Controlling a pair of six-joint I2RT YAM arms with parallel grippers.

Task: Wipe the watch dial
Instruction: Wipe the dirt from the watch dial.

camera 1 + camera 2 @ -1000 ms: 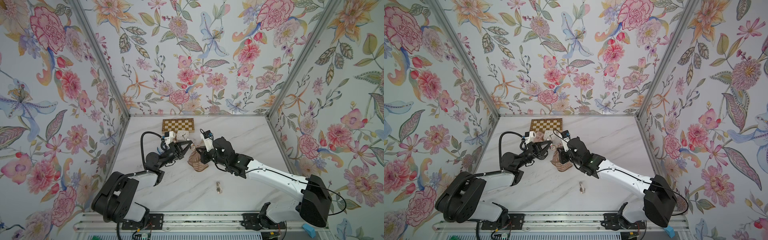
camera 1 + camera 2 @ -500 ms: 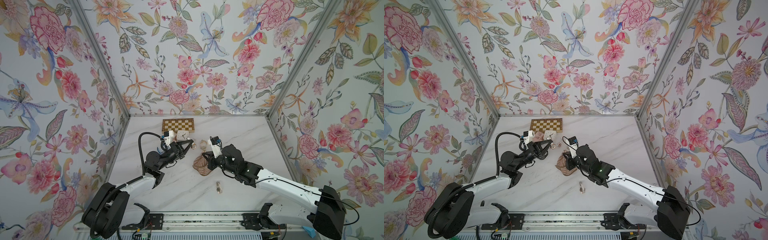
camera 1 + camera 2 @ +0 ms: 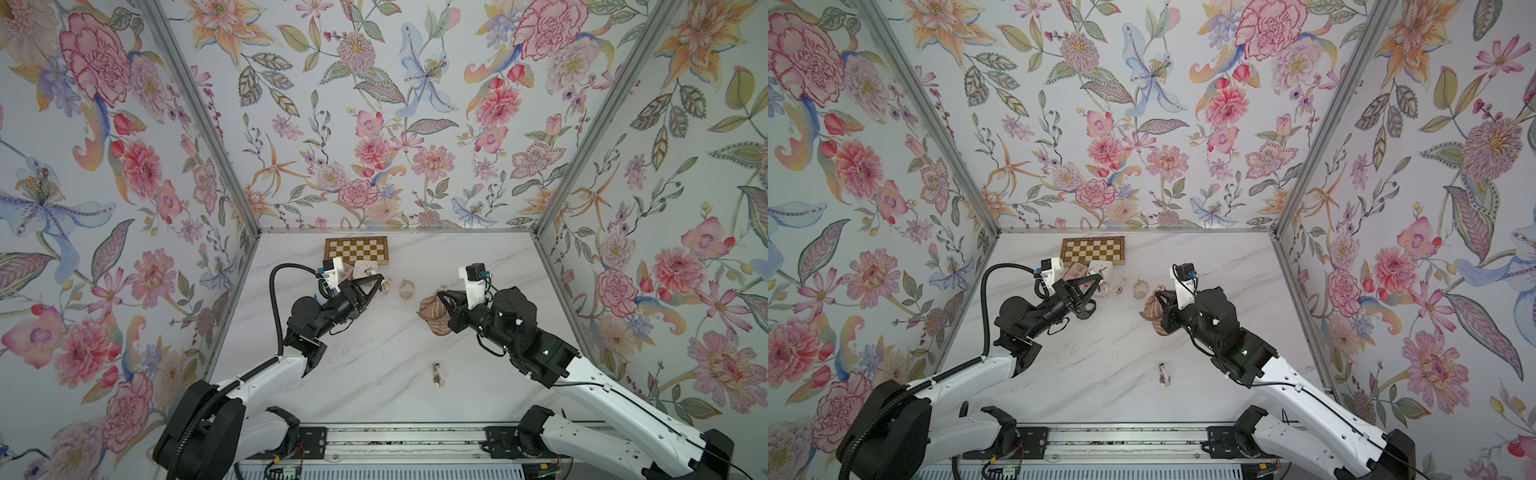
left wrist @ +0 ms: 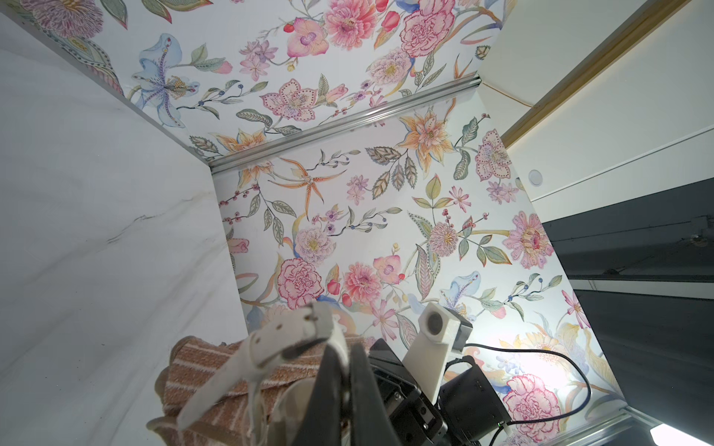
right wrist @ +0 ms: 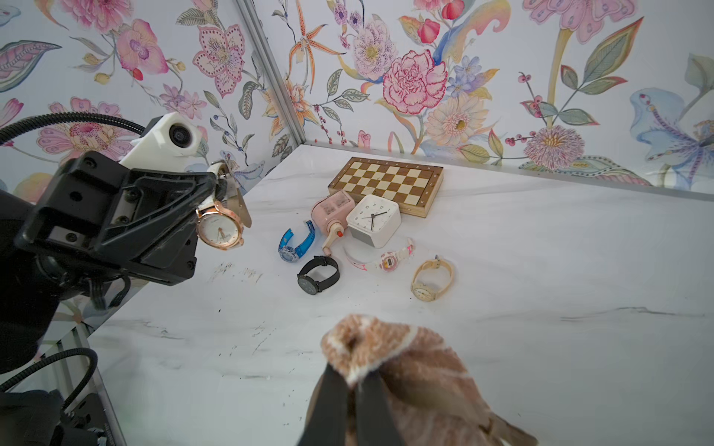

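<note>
Bearings being read from the centre of the marble table, 12 o'clock pointing to the back wall.

- Small metal object: lying alone at 5 o'clock, nearest the rail; kind not discernible.
- Right gripper: reaching in from 4 o'clock, fingers pressing together on a fold of the brown striped cloth. Cloth bunching at 2 o'clock; contact with the marble not discernible.
- Left gripper: reaching in from 8 o'clock, fingers pinching tight on the pale strap of the rose-gold wristwatch. Watch hanging under the fingertips at 12 o'clock, raised off the marble, white dial facing the right arm, standing apart from the cloth.
- Beige-strap watch: lying at 1 o'clock, between held watch and cloth.
- Black watch, blue translucent watch, pink digital watch: lying loose beyond the held watch, near one another.
- White square alarm clock and pink crank device: standing just behind them, side by side.
- Chessboard: lying flat at 11 o'clock, near the back wall.
</note>
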